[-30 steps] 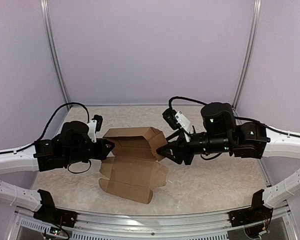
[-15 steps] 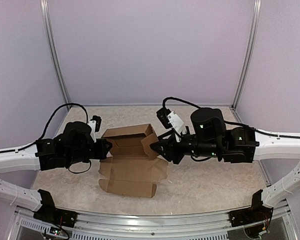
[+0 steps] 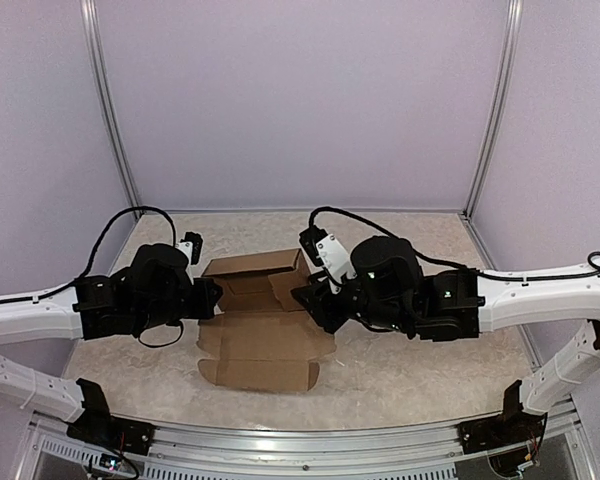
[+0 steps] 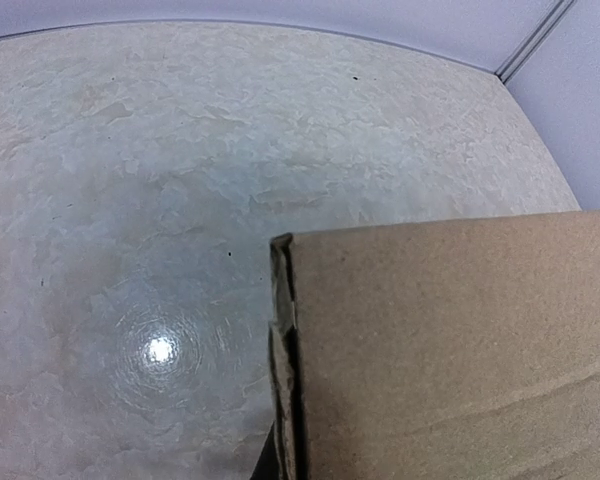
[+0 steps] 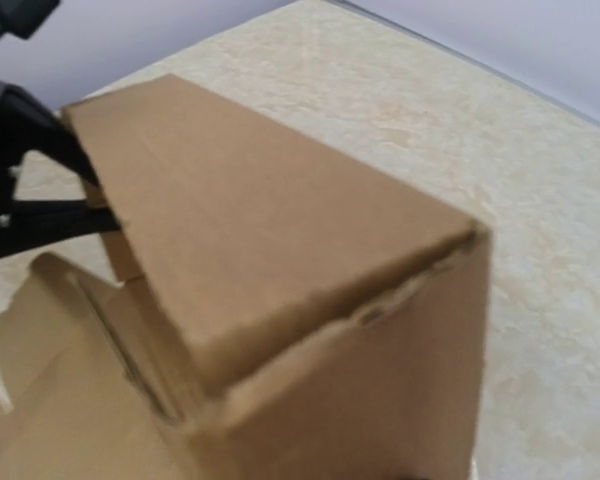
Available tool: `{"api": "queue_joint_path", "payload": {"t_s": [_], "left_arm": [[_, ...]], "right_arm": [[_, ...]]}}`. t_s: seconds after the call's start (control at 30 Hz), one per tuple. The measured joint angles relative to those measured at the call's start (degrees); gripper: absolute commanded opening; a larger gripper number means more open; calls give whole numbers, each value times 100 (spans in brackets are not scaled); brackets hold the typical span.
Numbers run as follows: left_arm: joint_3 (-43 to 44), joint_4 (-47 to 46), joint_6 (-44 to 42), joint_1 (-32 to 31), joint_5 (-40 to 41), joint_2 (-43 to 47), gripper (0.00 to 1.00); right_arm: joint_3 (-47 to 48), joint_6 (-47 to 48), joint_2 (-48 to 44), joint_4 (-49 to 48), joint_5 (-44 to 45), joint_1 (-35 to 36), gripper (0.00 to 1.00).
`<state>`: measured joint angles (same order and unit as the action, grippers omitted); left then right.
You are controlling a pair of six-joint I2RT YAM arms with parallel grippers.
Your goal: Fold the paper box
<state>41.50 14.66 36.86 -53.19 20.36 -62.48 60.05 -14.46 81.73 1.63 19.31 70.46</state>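
Note:
The paper box (image 3: 265, 340) is a brown cardboard sheet, partly folded, in the middle of the table. Its back wall (image 3: 252, 264) stands up, and the front panel lies flat toward me. My left gripper (image 3: 213, 297) is shut on the box's left side wall. The right wrist view shows its black fingers (image 5: 42, 205) pinching that cardboard edge. My right gripper (image 3: 302, 296) is against the box's right side flap, which leans inward. Cardboard (image 5: 280, 230) fills much of the right wrist view and hides the right gripper's fingers. In the left wrist view, cardboard (image 4: 450, 340) covers the lower right.
The table (image 3: 410, 360) is a pale mottled slab with lilac walls at the back and sides. A metal rail (image 3: 300, 440) runs along the near edge. Black cables (image 3: 130, 215) loop above both arms.
My right arm has moved left and turned the right side flap inward. The flat front panel has slid slightly back and left. The left gripper has kept its hold.

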Motion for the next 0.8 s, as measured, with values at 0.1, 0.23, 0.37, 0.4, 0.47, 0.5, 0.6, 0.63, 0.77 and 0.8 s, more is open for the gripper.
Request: {"api": "queue_joint_path", "payload": {"t_s": [0.1,0.23,0.37,0.4,0.47,0.5,0.6,0.63,0.77,0.8], "left_arm": [[83,94,46,-70,138,-79,0],[221,245,177,-175,389,-223,0],[332,363,306,-286,584,-343,0],[345,400,334,-310,612,-361,0],[369,431,391,-358,678,-398,0],[372,433,411,-374,695,-407,0],[393,476,470,-428,763,-422,0],[398,487,476,-446,778,-424,0],[413,529,505,-546,844,-437,0],[437,551,511,-579,861,-444,0]], "right_arm": [[0,9,177,-188,363,94,42],[0,81,382,-450,981,247,41],[0,190,608,-723,1694,400,40],[0,225,669,-791,1851,431,40],[0,313,796,-938,2186,505,40],[0,356,848,-1016,2328,540,41],[2,498,1029,-1300,2741,638,42],[2,533,1080,-1390,2841,651,42],[2,675,1237,-1751,3165,667,36],[2,723,1261,-1838,3239,667,33]]}}
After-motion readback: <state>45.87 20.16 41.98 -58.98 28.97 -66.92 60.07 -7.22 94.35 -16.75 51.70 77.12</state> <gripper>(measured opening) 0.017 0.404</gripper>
